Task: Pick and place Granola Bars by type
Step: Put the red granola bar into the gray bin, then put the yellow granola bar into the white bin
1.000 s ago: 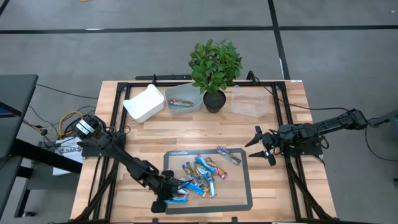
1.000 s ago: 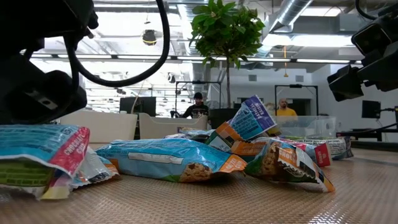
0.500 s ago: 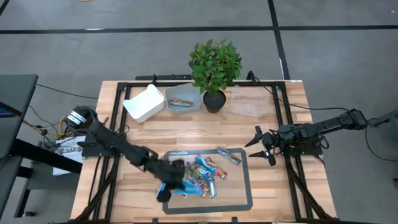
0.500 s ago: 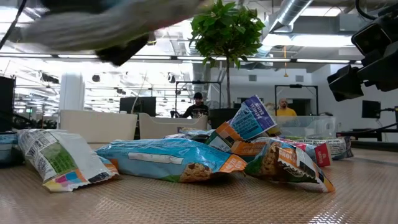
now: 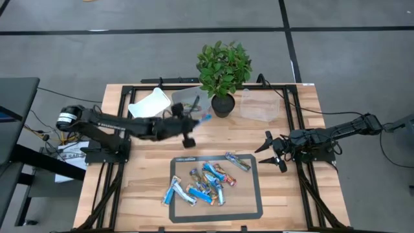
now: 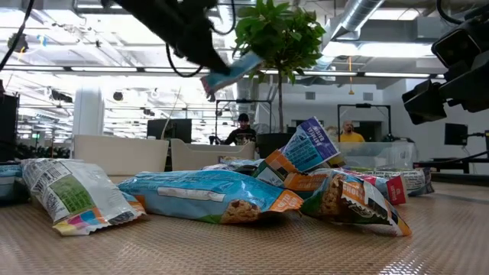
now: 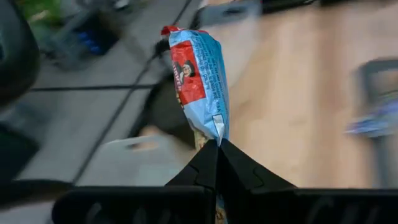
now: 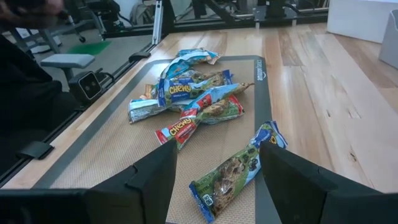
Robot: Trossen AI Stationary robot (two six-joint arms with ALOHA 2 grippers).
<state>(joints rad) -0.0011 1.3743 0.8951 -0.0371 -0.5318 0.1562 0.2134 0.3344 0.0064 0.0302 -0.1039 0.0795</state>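
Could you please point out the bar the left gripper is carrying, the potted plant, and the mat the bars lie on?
Blue bar (image 7: 198, 74), left wrist view: middle of its wrapper, above the shut fingers.
Potted plant (image 5: 224, 65), high view: its leaves.
Mat (image 5: 252, 194), high view: bare right part.

A grey carpeted floor (image 5: 162, 58) crossed by dark seam lines surrounds the light wooden slatted table (image 5: 149, 162). Beyond it, an open-plan room: exposed silver ceiling ducts (image 6: 367, 19), bright strip lighting, and two people (image 6: 243, 130) seated far back among black monitors (image 6: 170, 128).
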